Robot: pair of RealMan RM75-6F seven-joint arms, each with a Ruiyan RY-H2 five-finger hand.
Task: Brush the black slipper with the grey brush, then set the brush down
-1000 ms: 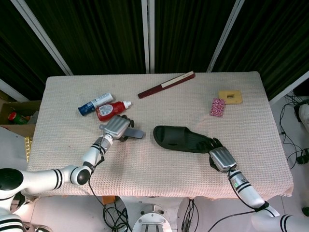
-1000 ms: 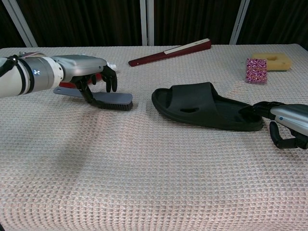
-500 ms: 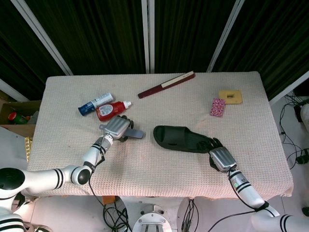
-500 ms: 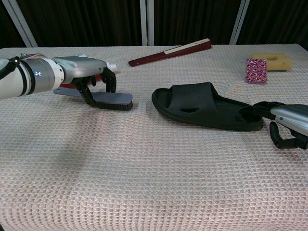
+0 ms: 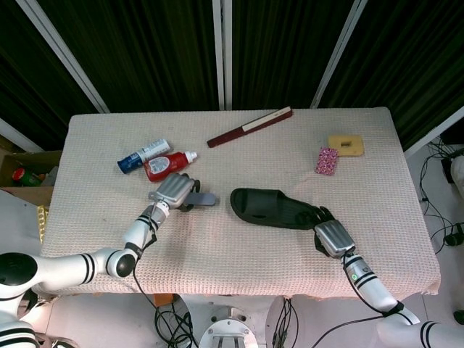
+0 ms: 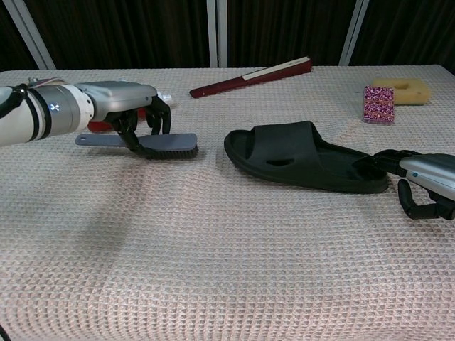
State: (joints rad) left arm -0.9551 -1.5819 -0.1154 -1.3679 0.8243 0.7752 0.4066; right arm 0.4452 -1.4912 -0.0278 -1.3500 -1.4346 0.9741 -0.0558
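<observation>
Chest view shows the left hand (image 6: 124, 106) far over on the left, with its fingers wrapped around the grey brush (image 6: 146, 143). The brush looks lifted just off the table (image 6: 213, 249), with its bristles facing down. I think it is held flat like that so the bristles can rub the top of the shoe.

Behind the hand, the head view shows a blue bottle (image 5: 143, 155) and a red bottle (image 5: 168, 165) lying side by side. They are near the hand but not in its way. A dark red stick (image 5: 249, 127) lies further back, near the far edge.

In the middle lies the black slipper (image 6: 302, 156), flat on the cloth, its open toe end pointing at the brush. There is a clear gap between brush and slipper, so no brushing is going on yet.

At the slipper's heel is the right hand (image 6: 419, 181). Its upper fingers touch the heel end and its lower ones curl under; I guess it keeps the shoe from sliding.

Far right at the back sit a small patterned pack (image 6: 378, 104) and a yellow sponge (image 6: 400, 90), well away from everything.
</observation>
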